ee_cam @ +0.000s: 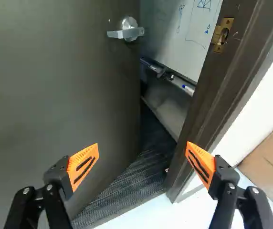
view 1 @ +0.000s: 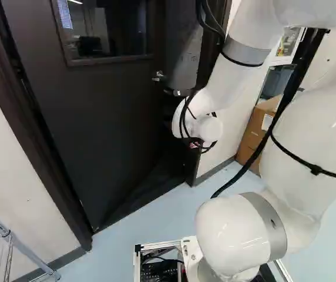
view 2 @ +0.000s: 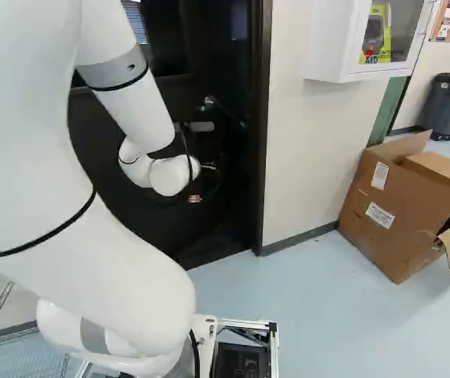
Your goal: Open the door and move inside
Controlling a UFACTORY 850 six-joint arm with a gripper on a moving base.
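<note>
Brown-black, the door (ee_cam: 65,86) stands ajar, its leaf from 9 to 11 o'clock of the hand (ee_cam: 142,144), if 12 is straight ahead of the fingers and 3 is the frame side. The white arm (view 1: 229,79) reaches towards it. The door frame (ee_cam: 201,105) runs up from the hand's 3 o'clock finger towards 1 o'clock, and between leaf and frame a narrow gap opens at about 12. The next move turns on that gap: the latch is free, so I judge a push on the leaf, away from the base and clear of the frame, would widen it, with no turn of the handle needed. Through the gap show a whiteboard (ee_cam: 179,28) and dark carpet (ee_cam: 127,186). The hand itself is spread wide, with nothing between its pads. Just short of 12 o'clock, well ahead, sits the lever handle (ee_cam: 127,32), its long axis lying roughly 9 to 3. At 1 o'clock is the brass strike plate (ee_cam: 222,35). Whether either finger touches leaf or frame I cannot tell; the base views lose the fingers against the dark door, and the hinges are hard to make out.
</note>
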